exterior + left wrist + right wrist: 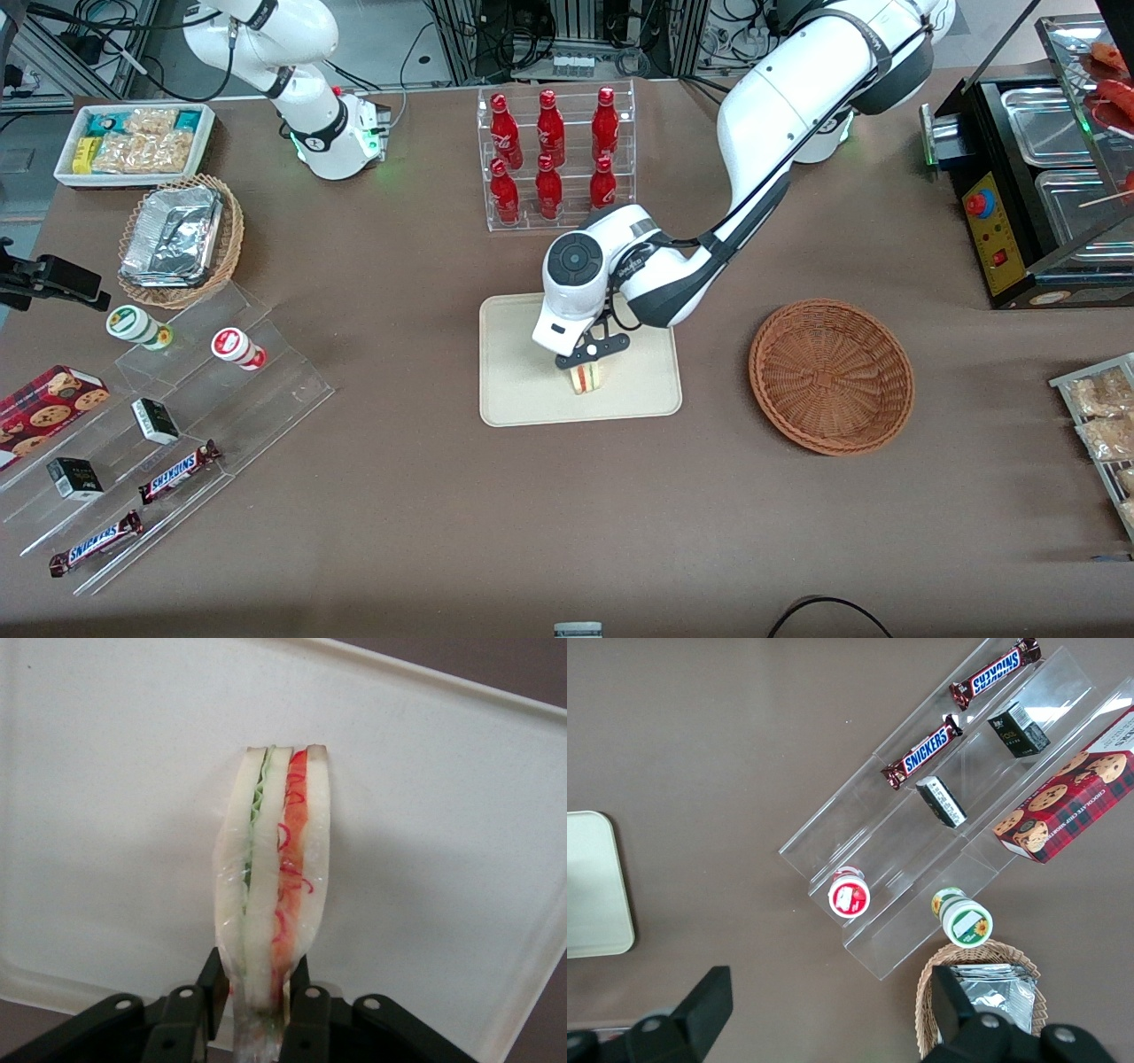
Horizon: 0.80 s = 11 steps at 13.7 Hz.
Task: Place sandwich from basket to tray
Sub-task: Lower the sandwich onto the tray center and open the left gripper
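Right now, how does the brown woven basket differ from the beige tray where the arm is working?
The basket is a round, reddish-brown woven bowl; the tray is flat, rectangular, smooth and cream. The basket lies empty, while over the tray the gripper holds the sandwich pinched between its fingers. The basket lies nearer the working arm's end of the table. Both rest on the brown table.

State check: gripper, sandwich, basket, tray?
gripper: shut on sandwich, over the tray
sandwich: gripped at one end, standing on edge, over the tray; contact cannot be told
basket: holds nothing, upright
tray: flat on table, nothing else on it
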{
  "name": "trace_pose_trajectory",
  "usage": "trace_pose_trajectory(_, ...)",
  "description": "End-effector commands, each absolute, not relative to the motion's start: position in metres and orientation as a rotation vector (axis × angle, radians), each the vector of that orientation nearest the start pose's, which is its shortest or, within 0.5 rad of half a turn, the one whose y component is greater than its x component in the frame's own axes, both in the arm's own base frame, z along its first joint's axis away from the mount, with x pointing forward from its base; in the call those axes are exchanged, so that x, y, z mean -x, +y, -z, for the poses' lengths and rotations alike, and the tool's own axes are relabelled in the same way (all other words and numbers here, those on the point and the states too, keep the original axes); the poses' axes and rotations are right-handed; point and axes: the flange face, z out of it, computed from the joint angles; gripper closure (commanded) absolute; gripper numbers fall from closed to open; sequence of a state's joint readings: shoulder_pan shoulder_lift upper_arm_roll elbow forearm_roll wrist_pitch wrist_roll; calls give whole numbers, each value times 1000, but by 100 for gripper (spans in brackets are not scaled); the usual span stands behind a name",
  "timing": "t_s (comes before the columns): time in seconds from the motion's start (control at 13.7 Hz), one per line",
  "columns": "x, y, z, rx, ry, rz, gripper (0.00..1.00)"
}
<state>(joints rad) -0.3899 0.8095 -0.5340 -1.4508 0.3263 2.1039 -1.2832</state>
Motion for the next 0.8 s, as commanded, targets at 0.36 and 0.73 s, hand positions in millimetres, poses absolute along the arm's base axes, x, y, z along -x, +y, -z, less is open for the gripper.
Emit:
trace_pose_trajectory(0.36,-512,-516,-315,3094,-518,-67,0)
trace_pose_trajectory(0.73,-510,-493,-381,3056,-424,-62,0)
